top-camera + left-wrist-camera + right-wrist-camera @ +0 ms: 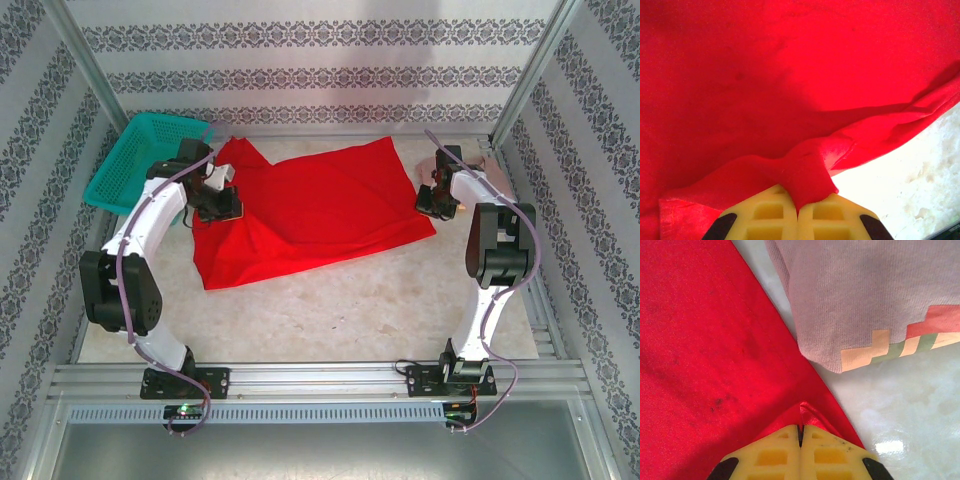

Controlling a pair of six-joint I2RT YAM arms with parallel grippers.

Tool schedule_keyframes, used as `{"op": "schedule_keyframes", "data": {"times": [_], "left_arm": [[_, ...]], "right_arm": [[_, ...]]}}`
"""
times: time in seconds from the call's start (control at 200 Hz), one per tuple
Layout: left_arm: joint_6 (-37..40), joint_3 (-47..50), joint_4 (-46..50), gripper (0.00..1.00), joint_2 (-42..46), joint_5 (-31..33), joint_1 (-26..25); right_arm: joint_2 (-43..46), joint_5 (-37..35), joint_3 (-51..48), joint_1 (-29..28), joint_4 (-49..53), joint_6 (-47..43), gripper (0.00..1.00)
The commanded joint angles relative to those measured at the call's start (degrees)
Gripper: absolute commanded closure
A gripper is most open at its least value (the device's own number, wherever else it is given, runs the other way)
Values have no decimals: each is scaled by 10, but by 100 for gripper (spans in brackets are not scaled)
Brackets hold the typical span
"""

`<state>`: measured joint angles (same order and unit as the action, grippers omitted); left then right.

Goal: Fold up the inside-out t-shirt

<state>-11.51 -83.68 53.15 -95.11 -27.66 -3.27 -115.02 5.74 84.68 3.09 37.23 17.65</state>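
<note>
Top view: finds inside-out t-shirt [320, 205] spread flat just beside teal basket [118, 172], left gripper [220, 205] on its basket-side edge, right gripper [437, 196] on the edge farthest from basket, likely for a two-handed fold; left wrist: pinches shut on a red tuft; right wrist: clamps red hem, well away from basket.

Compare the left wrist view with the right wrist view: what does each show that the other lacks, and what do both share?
Left wrist: the left gripper shut on a bunched fold of the red shirt. Right wrist: the right gripper shut on that shirt's edge, with a pink shirt beside it. Both: red shirt on the pale table.
</note>
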Motion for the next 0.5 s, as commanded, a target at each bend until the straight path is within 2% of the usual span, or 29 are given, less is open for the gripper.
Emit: {"op": "schedule_keyframes", "data": {"times": [0.0, 0.495], "left_arm": [[15, -6, 12, 100, 5, 16, 15], [13, -22, 14, 100, -12, 28, 27]], "right_arm": [[-8, -16, 23, -6, 14, -10, 98], [-38, -14, 62, -14, 25, -9, 98]]}}
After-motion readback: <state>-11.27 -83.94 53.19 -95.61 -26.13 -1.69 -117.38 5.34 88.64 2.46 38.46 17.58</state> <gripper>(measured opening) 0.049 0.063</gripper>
